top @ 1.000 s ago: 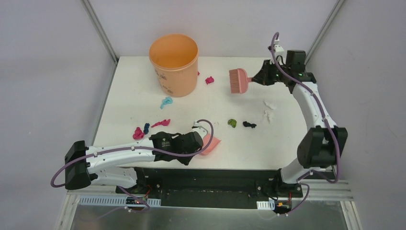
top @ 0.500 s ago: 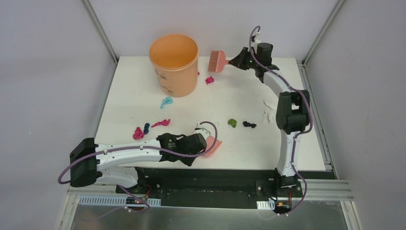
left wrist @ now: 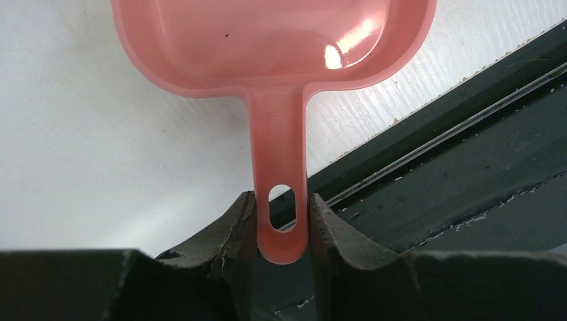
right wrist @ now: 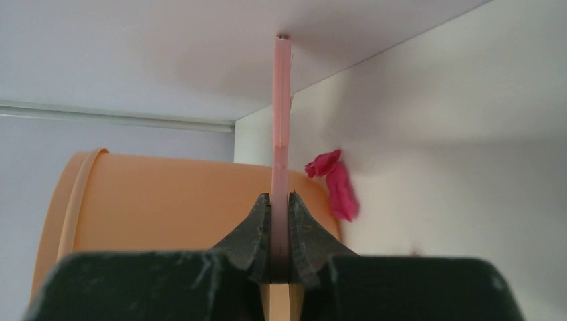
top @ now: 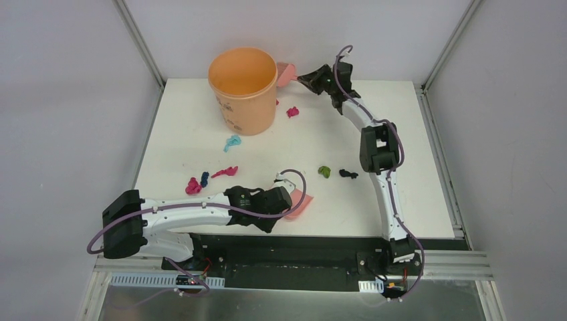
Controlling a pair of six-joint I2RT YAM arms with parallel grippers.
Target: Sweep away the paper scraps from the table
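Paper scraps lie on the white table (top: 401, 134): a magenta wad (top: 292, 112) near the bucket, which also shows in the right wrist view (right wrist: 334, 180), a light blue one (top: 232, 142), magenta ones (top: 225, 172) (top: 192, 186), a dark blue one (top: 204, 178), a green one (top: 324, 171) and a black one (top: 347, 174). My left gripper (left wrist: 281, 224) is shut on the handle of the pink dustpan (left wrist: 274, 40), which rests at the table's front edge (top: 297, 202). My right gripper (right wrist: 280, 200) is shut on the pink hand brush (right wrist: 281, 100), held at the far edge beside the bucket (top: 286, 72).
An orange bucket (top: 243, 89) stands at the back left and fills the left of the right wrist view (right wrist: 160, 200). A black rail (top: 314, 244) runs along the front edge. Walls enclose the back and sides.
My right arm has swung the brush left and back, from mid-right of the table to the far edge by the bucket. The left gripper has shifted the dustpan slightly right.
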